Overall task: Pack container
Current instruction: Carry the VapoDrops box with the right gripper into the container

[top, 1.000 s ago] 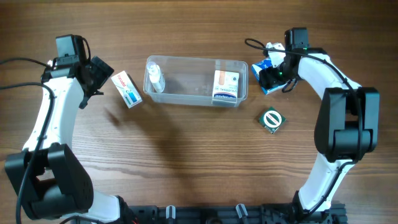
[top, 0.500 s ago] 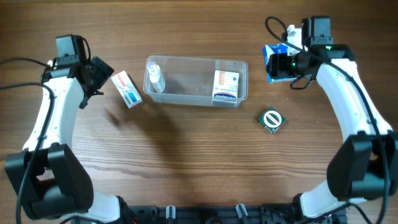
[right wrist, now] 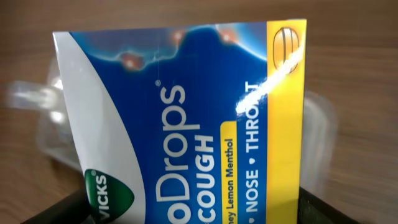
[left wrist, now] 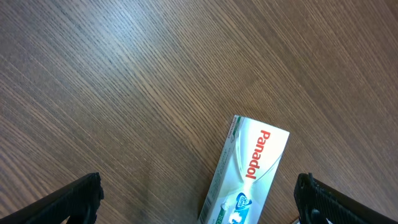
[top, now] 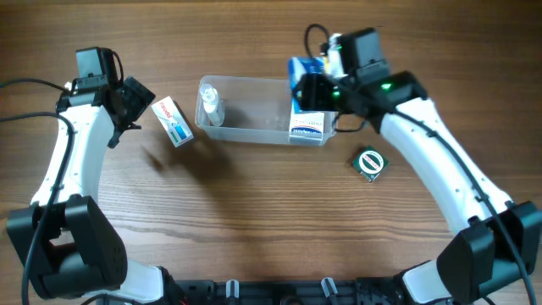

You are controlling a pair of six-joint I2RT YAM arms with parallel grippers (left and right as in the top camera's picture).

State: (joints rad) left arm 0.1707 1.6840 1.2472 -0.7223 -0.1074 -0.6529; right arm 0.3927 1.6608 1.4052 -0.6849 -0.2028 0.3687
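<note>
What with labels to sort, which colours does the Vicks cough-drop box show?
Vicks box: mainly blue, yellow band, white corner; best in the right wrist view.

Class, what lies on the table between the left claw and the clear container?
A Panadol box lies flat between the left claw and the container, as the overhead view shows.

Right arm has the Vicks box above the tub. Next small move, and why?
Probably nudge it toward the container's middle before lowering. The right gripper, jaws closed on the Vicks box, hangs over the right end, where a white box already sits. The stretch between that box and the small bottle looks free.
</note>
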